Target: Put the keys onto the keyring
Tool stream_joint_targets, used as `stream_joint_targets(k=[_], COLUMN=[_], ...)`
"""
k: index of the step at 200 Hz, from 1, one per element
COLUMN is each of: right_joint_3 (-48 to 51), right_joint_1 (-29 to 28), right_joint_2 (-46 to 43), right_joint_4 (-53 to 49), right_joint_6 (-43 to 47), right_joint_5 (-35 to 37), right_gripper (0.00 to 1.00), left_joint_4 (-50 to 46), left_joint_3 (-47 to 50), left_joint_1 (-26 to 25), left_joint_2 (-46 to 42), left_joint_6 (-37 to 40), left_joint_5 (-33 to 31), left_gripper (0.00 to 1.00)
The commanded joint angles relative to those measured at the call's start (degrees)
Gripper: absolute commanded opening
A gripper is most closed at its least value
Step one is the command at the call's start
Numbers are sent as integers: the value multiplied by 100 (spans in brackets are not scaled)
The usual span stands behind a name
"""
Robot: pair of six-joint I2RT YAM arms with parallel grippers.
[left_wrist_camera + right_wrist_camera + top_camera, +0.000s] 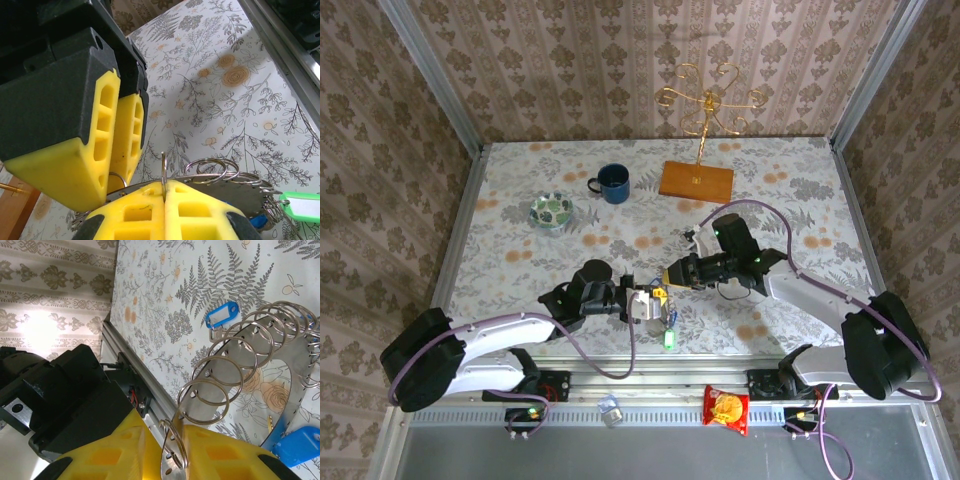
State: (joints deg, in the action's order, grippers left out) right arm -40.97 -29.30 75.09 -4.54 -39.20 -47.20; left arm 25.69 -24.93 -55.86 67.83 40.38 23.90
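Left claw [165,192] clamps the keyring [300,375]; right claw [165,442] straddles one of its rings — grip cannot be told. A skewed pull could wrench it free, scattering keys [222,315].

Table [520,180] has a fern-and-flower print top, evenly lit. Beige damask wallpaper walls [570,60] close its left, far and right sides, with grey metal posts [430,75] rising from its far corners. A metal rail [650,385] runs along its near edge.
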Motion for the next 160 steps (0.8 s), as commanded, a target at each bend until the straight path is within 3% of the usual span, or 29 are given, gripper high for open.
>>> stream_joint_targets(k=[1, 160], right_joint_3=[-40, -122], right_joint_1=[-23, -5], right_joint_2=[-128, -170], right_joint_4=[-183, -224], right_joint_6=[92, 79], right_joint_5=[-133, 79], right_gripper=[27, 15], left_joint_4=[37, 28], left_joint_3=[41, 40], left_joint_1=[-48, -39], left_joint_2=[-70, -77], left_joint_6=[119, 128], left_joint_5=[-17, 1], left_gripper=[0, 0])
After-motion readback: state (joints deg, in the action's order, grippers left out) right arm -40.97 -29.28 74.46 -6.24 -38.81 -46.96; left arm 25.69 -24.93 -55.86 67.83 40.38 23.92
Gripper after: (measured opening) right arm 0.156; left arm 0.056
